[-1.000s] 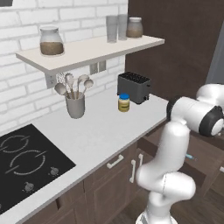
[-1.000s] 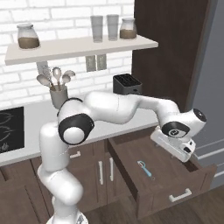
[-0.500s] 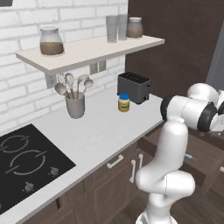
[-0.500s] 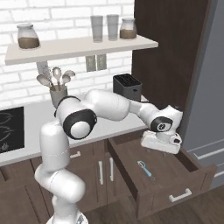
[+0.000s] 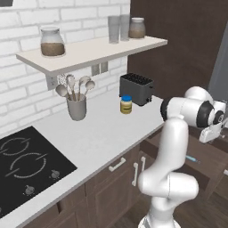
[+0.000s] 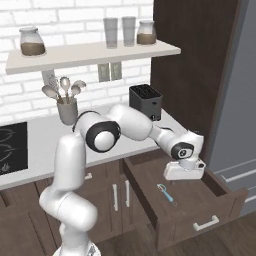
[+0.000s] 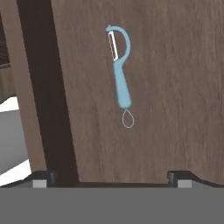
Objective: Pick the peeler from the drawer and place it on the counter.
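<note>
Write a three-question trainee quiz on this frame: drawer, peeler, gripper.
1. True or false: the peeler lies on the counter.
2. The drawer is: A) shut B) pulled open C) removed.
3. Fill in: the gripper is above the drawer and its fingers are ____ of the peeler.

Key: 1 false, it lies on the drawer floor. 2 B. 3 clear; in the hand view the fingertips are apart, nothing between them.

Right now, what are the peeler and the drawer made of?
The peeler looks like light blue plastic, smooth and matte, with a thin silvery blade, maybe metal. The drawer looks like dark brown wood, going by the grain streaks on its floor.
</note>
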You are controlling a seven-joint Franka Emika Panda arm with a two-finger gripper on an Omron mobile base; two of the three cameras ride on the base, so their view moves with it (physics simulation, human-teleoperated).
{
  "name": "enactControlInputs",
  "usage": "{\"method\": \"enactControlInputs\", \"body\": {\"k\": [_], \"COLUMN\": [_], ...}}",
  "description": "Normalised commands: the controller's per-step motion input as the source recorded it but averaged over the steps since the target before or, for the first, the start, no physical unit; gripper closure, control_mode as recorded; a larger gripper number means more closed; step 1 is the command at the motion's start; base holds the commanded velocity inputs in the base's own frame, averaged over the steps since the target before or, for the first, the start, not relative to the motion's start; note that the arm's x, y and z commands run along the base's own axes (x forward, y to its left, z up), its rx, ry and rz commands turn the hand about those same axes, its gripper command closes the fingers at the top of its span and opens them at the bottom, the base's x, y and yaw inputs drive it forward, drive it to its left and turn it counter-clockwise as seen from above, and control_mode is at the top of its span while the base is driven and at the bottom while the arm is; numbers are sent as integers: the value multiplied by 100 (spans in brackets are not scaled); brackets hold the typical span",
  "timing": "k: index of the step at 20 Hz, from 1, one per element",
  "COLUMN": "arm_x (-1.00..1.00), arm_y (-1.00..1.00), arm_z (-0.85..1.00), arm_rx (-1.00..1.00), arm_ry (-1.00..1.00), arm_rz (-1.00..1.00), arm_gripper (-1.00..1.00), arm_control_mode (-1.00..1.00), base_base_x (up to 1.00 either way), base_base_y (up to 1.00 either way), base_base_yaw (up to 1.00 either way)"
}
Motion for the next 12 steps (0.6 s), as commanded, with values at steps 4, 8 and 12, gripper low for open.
{"method": "enactControlInputs", "body": {"k": [4, 8, 12], "arm_x": [11, 0, 0], "arm_y": [0, 6, 30], "arm_z": [-40, -49, -40], "arm_rx": [0, 0, 0], "arm_ry": [-4, -12, -7], "arm_rz": [10, 4, 0], "arm_gripper": [-100, -100, -100], "arm_control_mode": [-100, -100, -100], "base_base_x": [0, 0, 0], "base_base_y": [0, 0, 0], "base_base_yaw": [0, 0, 0]}}
